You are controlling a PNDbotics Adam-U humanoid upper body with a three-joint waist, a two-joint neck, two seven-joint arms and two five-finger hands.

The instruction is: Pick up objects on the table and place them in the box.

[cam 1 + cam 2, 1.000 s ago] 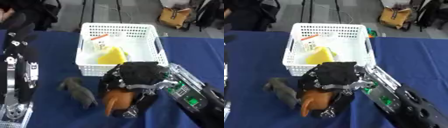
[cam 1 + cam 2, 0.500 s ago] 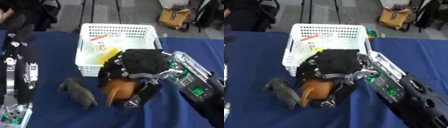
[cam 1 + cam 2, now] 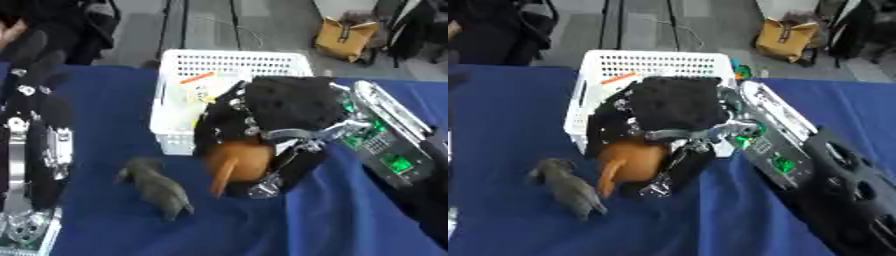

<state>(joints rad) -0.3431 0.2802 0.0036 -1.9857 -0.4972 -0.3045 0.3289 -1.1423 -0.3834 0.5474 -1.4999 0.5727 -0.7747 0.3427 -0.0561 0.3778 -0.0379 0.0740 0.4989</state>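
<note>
- Right arm enters from the lower right and reaches across the blue table (image 3: 332, 220); the right hand (image 3: 280, 107) is palm down, its black back uppermost, just in front of the white basket (image 3: 175, 90).
- Its fingers (image 3: 293, 167) curl down and round an orange object (image 3: 241, 160), with the thumb side against the object's other flank; the hand is grasping it.
- The orange object is rounded, smooth, with a narrow tapering part (image 3: 220, 181) hanging below the fingers. It is lifted clear of the cloth.
- A grey animal figure (image 3: 157, 187) lies on the cloth beside the fingers, to the left, apart from them.
- Inside the basket, beyond the knuckles: a clear packet with an orange top edge (image 3: 197, 78) and pale items, mostly hidden by the hand.
- Left hand (image 3: 35, 55) shows at the left edge, upper part; finger state cannot be told.
</note>
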